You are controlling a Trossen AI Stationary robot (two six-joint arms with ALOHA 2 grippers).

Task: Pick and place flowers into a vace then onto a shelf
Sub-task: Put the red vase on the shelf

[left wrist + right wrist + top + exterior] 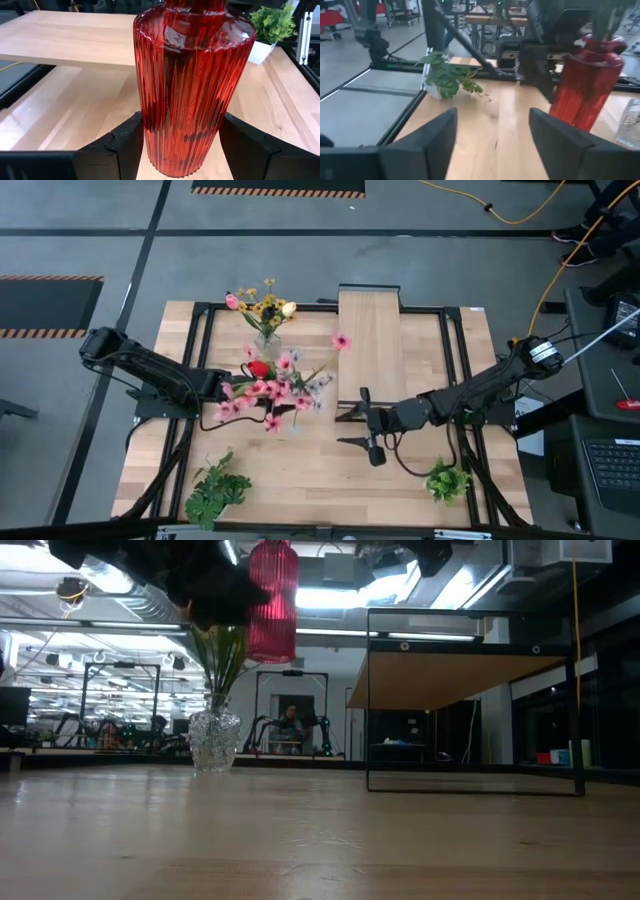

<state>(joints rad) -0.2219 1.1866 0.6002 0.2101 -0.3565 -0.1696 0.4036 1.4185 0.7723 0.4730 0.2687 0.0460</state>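
My left gripper [222, 388] is shut on a red ribbed glass vessel [192, 85], which carries pink blossom sprays and a red rose [268, 392]. In the low view the vessel [272, 600] hangs high above the tabletop. The clear vace [267, 340] stands on its base at the far middle and holds yellow daisies and a pink tulip [262, 305]. To its right stands the shelf [372, 340]. My right gripper [352, 420] is open to the right of the red vessel, with nothing between its fingers. My left gripper pinches the red vessel's lower body [150, 135] between its two fingers [125, 145], one on each side. The fingers come nearly level from the table's left. The vessel stands roughly upright in the hold, lifted clear of the table, with the flowers rising out of its neck.
A leafy green bunch [215, 490] lies near the front left, and another in a white pot [447, 480] stands at the front right. Dark frame rails [455, 380] run along the table's sides. Bare wood [330, 480] lies in front of the grippers.
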